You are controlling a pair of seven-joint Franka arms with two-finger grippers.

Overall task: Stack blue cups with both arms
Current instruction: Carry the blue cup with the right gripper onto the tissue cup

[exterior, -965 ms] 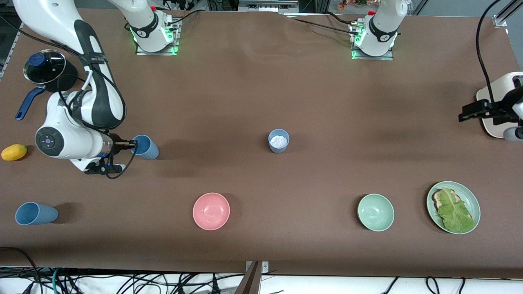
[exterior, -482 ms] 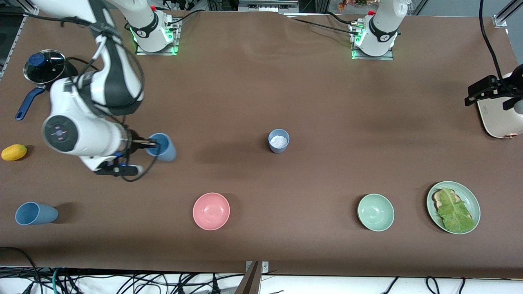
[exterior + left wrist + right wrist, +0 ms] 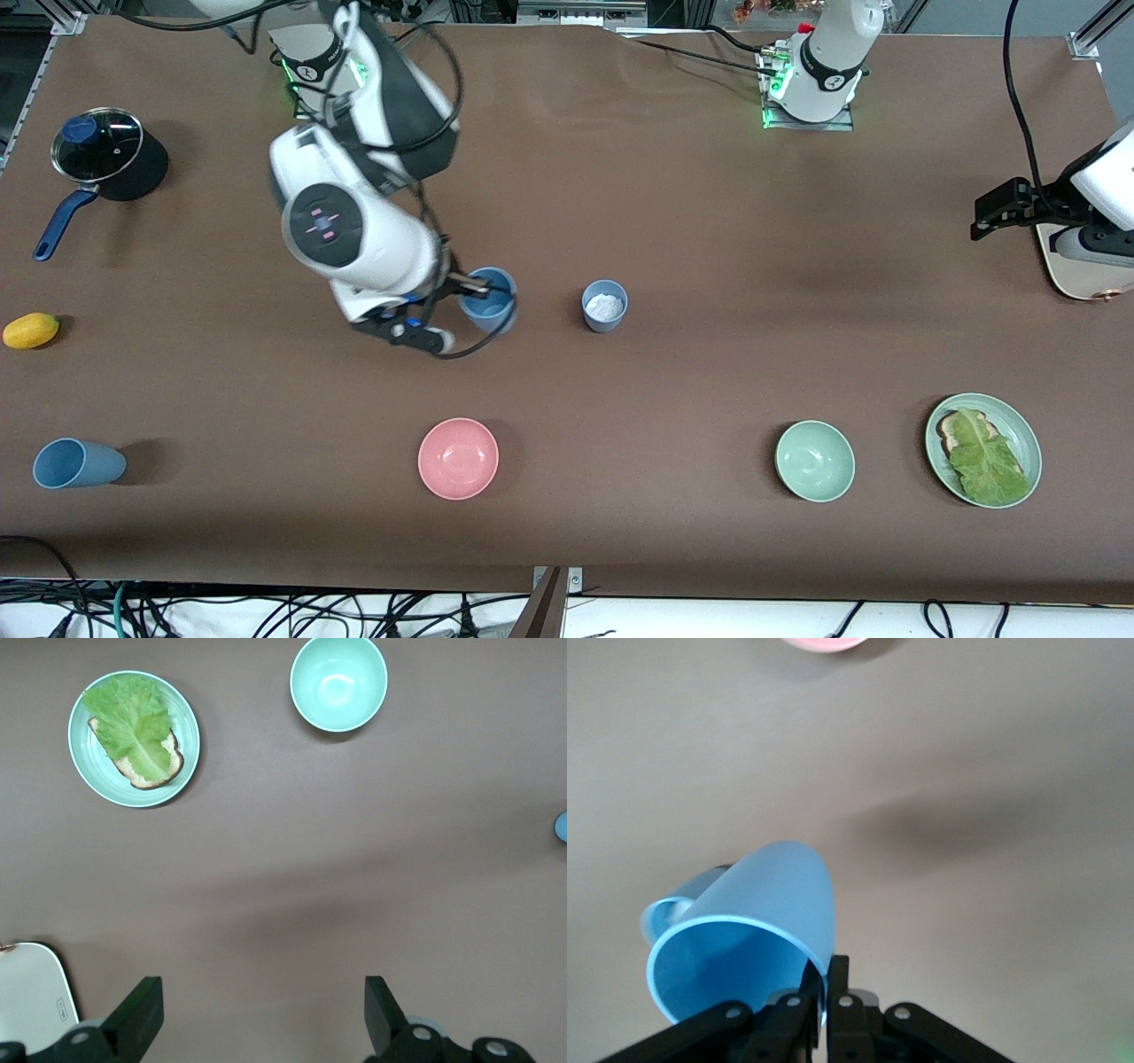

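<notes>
My right gripper [image 3: 478, 287] is shut on the rim of the brighter blue cup [image 3: 490, 303] and holds it tilted above the table's middle. The pinch shows in the right wrist view [image 3: 828, 992], with the cup [image 3: 757, 921] in front of the fingers. The greyer blue cup [image 3: 605, 306] stands on the table beside it, toward the left arm's end, with something white inside. Another blue cup [image 3: 75, 463] sits at the right arm's end, near the front camera. My left gripper [image 3: 990, 215] is open and empty [image 3: 261, 1019] over the left arm's end of the table.
A pink bowl [image 3: 458, 458], a pale green bowl [image 3: 815, 461] and a green plate [image 3: 1019, 425] with bread and lettuce lie nearer the front camera. A lidded pot [image 3: 102, 151] and a yellow fruit [image 3: 31, 330] are at the right arm's end. A white board [image 3: 1076, 266] is under the left arm.
My right arm has carried the brighter blue cup from the right arm's end toward the table's middle, close to the greyer blue cup. My left gripper has shifted slightly.
</notes>
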